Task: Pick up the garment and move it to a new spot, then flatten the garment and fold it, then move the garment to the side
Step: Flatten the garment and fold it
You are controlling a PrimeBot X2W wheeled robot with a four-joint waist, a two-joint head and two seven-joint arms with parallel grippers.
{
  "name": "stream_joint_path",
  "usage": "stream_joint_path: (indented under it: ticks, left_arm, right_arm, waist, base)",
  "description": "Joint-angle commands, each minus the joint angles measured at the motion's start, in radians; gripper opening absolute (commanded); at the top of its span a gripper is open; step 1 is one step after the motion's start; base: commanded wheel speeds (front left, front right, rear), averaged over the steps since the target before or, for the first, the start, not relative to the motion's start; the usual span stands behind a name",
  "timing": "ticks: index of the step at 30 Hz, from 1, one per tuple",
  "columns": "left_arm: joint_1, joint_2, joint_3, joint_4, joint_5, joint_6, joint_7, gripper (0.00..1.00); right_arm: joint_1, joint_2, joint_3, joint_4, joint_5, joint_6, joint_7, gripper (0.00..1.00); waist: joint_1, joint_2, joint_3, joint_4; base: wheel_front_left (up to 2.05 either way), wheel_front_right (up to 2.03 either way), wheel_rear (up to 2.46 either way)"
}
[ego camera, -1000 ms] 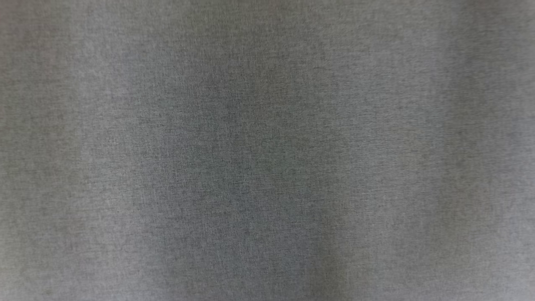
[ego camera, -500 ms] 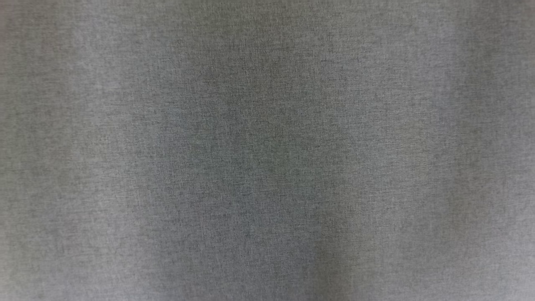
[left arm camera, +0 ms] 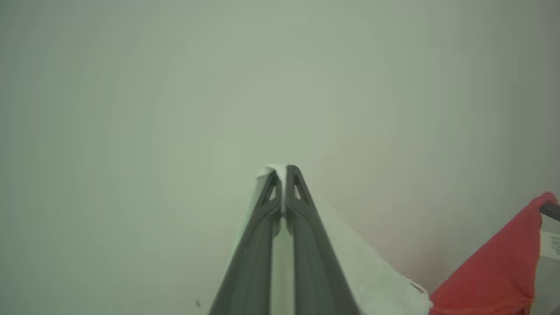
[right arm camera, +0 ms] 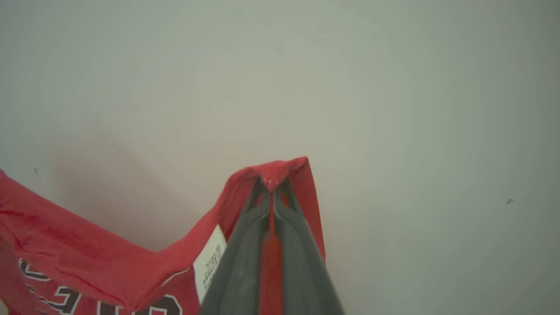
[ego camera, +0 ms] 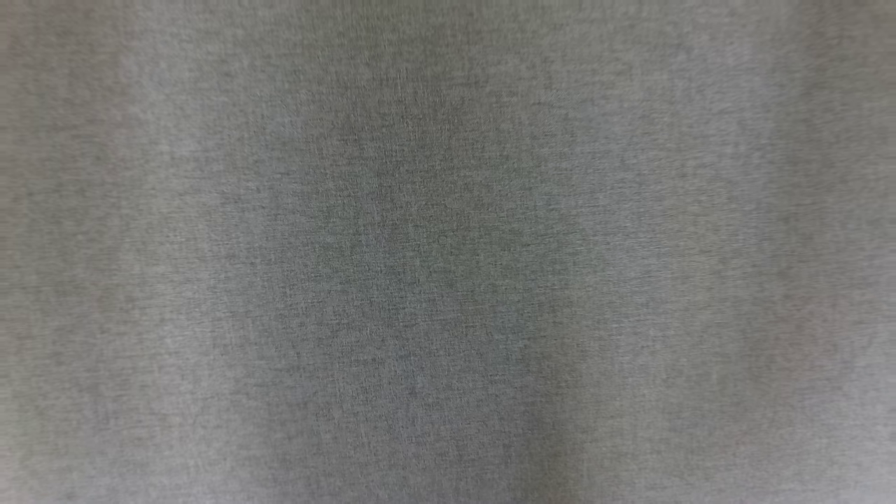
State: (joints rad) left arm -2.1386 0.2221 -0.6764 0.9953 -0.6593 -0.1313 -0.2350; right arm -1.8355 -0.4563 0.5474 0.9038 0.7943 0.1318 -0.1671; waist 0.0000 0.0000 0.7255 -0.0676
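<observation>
The left gripper (left arm camera: 283,168) has its two dark fingers pressed together at the lower middle of the left wrist view, pinching a thin white edge of cloth that peeps out at their tips. The right gripper (right arm camera: 272,181) is likewise closed tight, with a peak of red fabric bunched between its tips.

From each pinch the garment (right arm camera: 65,245) hangs away. White cloth runs to the lower right of the left wrist view and meets red. In the right wrist view the red sags to the lower left, carrying a white label (right arm camera: 209,261) and black-and-white lettering (right arm camera: 52,297). It looks held up clear of a plain pale surface (left arm camera: 131,109).

Both grips take little cloth. A slick jersey knit could slide out if the arms pull apart too hard, and one corner would then drop and the spread would collapse. Slack between the grippers could also fold under on setting down.

The red is soft, thin and creased. In the head view a grey, finely woven surface (ego camera: 448,252) is blurred, and what it is cannot be told.
</observation>
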Motion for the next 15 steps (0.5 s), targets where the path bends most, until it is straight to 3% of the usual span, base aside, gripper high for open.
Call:
stream_joint_path:
  ticks: [1, 8, 15]
  left_arm:
    - [0.025, 0.005, -0.002, -0.020, -0.001, 0.002, -0.010, 0.00]
    - [0.371, 0.102, 0.038, -0.242, -0.096, 0.012, -0.030, 0.00]
    - [0.875, 0.237, 0.114, -0.693, -0.134, 0.189, -0.030, 0.00]
  right_arm:
    - [0.022, -0.016, 0.008, -0.013, 0.005, -0.002, -0.012, 0.00]
    - [0.325, -0.068, 0.053, -0.158, 0.089, -0.002, -0.081, 0.00]
    - [0.684, -0.080, -0.008, -0.345, 0.060, -0.002, -0.099, 0.00]
  waist:
    - [0.0000, 0.0000, -0.036, 0.004]
    - [0.0000, 0.0000, -0.155, 0.005]
    - [0.0000, 0.0000, -0.250, -0.003]
  base:
    - [0.00, 0.00, 0.00]
    - [0.00, 0.00, 0.00]
    - [0.00, 0.00, 0.00]
